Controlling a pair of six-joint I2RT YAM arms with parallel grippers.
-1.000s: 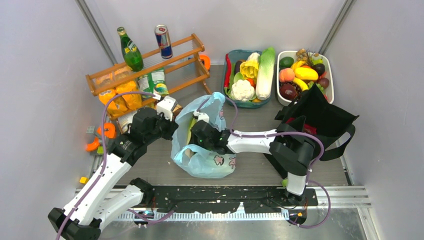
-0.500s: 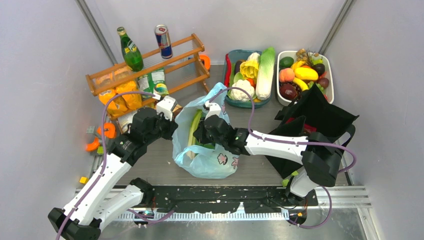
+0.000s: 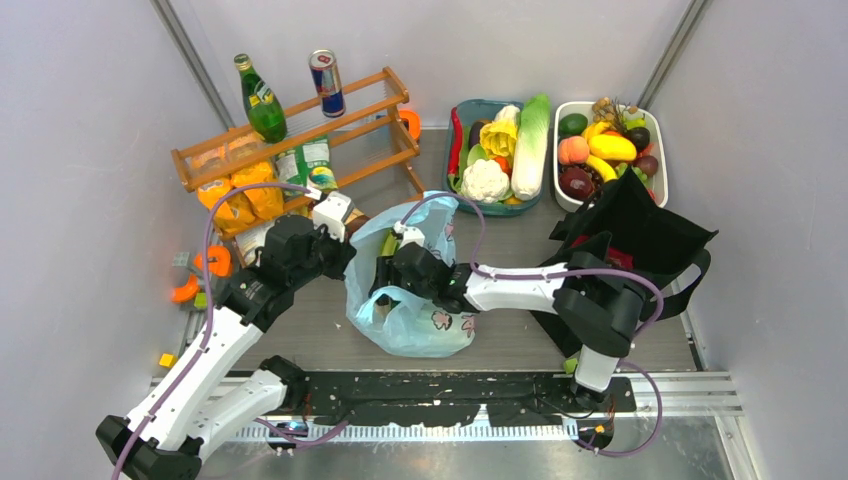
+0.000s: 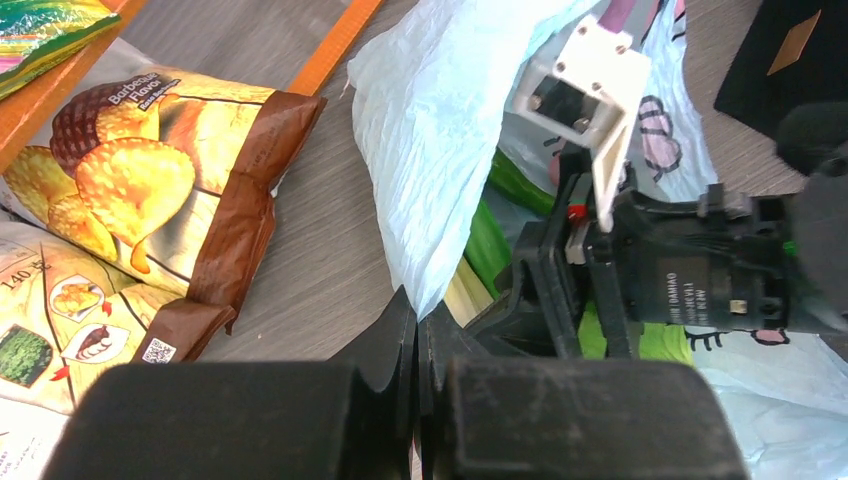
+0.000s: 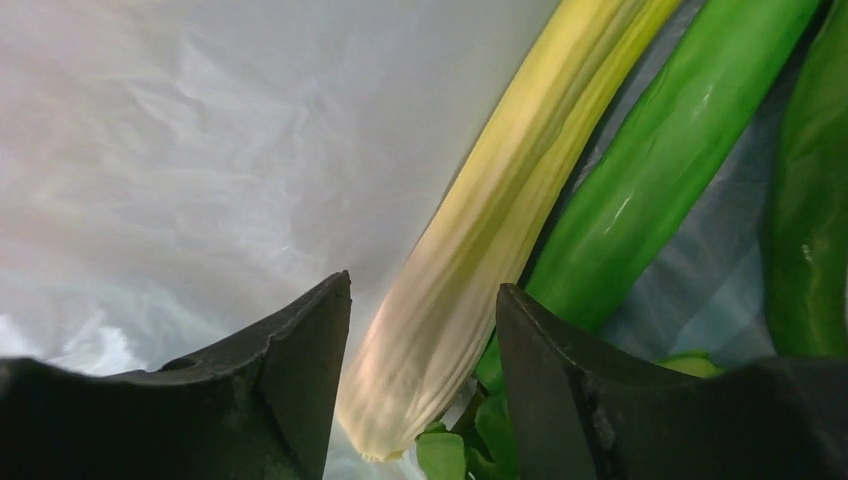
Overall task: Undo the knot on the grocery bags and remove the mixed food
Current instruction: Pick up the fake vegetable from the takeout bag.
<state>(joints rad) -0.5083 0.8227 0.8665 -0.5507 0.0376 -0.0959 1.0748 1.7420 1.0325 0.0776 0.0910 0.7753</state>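
Observation:
The light-blue plastic grocery bag point(image 3: 425, 325) lies mid-table with its mouth held open. My left gripper point(image 3: 343, 256) is shut on the bag's rim point(image 4: 430, 150), pinching the thin plastic between its fingers point(image 4: 400, 340). My right gripper point(image 3: 385, 275) reaches inside the bag and stands open point(image 5: 420, 330). The pale leek stem point(image 5: 470, 260) lies between its two fingers without being squeezed. A green cucumber point(image 5: 660, 150) rests beside the leek, with leafy green below. The black fabric tote point(image 3: 650, 235) sits at the right. No knot shows in any view.
A wooden rack point(image 3: 300, 130) at back left carries a green bottle point(image 3: 260, 100) and a can point(image 3: 326, 82). Crisp packets point(image 4: 150, 190) lie below it. A teal basket point(image 3: 462, 200) of vegetables and a white basket point(image 3: 660, 175) of fruit stand at the back.
My right gripper, shut and raised toward the back half a second ago, has dropped back into the bag and opened around the leek. The left arm has not moved.

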